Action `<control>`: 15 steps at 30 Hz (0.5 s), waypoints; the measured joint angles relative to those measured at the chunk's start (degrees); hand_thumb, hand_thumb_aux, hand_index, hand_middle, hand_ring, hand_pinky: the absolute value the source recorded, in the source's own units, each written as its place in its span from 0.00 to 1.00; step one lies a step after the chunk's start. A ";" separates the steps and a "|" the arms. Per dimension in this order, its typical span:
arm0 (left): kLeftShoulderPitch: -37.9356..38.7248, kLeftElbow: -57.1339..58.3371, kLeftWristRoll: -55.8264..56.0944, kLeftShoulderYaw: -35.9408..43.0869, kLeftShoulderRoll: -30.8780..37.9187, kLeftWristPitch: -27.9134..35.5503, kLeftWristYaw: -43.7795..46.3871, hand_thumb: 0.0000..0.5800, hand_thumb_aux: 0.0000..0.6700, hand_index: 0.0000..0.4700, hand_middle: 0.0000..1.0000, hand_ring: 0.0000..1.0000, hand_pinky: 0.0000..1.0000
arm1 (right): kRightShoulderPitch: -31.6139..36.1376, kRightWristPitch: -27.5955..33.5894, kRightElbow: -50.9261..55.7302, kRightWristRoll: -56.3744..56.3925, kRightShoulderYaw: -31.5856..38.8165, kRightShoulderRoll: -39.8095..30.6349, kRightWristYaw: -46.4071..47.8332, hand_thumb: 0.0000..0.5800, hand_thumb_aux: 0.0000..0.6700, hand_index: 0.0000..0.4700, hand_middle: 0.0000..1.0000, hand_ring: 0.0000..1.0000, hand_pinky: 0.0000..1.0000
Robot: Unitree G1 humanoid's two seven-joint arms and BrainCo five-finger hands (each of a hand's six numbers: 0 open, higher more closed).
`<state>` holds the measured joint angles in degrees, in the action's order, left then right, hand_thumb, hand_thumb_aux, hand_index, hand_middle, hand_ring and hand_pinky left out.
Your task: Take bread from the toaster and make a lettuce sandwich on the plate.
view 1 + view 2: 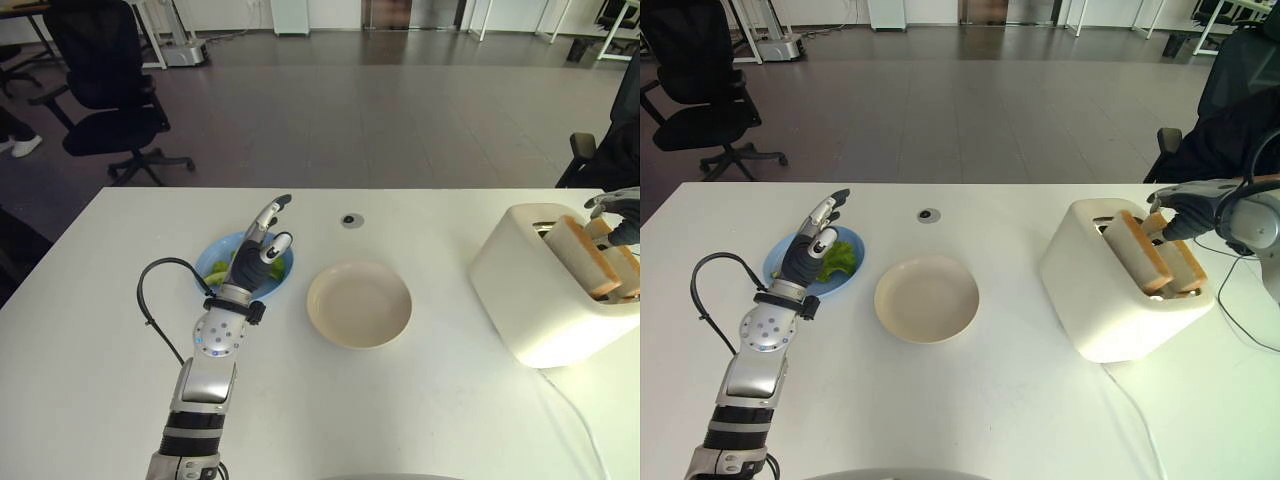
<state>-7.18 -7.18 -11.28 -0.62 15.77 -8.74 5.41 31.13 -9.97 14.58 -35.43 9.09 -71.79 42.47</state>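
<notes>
A white toaster (pixel 1110 300) stands at the right of the table with two bread slices sticking out of its slots, the front slice (pixel 1140 250) and the rear slice (pixel 1185 268). My right hand (pixel 1195 208) is at the top of the rear slice, right against its upper corner. An empty cream plate (pixel 927 297) lies in the middle. To its left a blue plate (pixel 775 268) holds green lettuce (pixel 840 257). My left hand (pixel 805 250) hovers over the blue plate with its fingers stretched forward, holding nothing.
The toaster's white cord (pixel 1135 410) runs toward the table's near edge. A black cable loop (pixel 705 290) hangs beside my left forearm. A small black grommet (pixel 929 214) sits behind the cream plate. Office chairs stand on the floor beyond the table.
</notes>
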 measured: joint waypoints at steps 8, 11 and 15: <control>0.17 0.22 -0.02 -0.37 0.30 -0.11 -1.01 0.00 0.00 0.00 0.00 0.00 0.00 | 1.16 2.03 -0.33 -1.45 -0.04 0.49 -1.23 1.00 1.00 1.00 0.00 0.00 0.00; 0.22 0.34 -0.03 -0.42 0.50 -0.15 -1.12 0.00 0.00 0.00 0.00 0.00 0.00 | 7.74 1.63 2.66 -4.00 0.27 1.35 -2.92 1.00 1.00 1.00 0.00 0.00 0.00; -0.11 1.58 -0.02 -0.32 0.76 -0.57 -1.10 0.00 0.00 0.00 0.00 0.00 0.00 | 25.22 0.96 12.55 -13.80 3.00 2.59 -14.04 1.00 1.00 1.00 0.00 0.00 0.00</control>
<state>-7.28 -5.60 -11.30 -0.95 16.53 -9.31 4.31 56.35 -9.01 27.13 -49.23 12.09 -69.19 28.43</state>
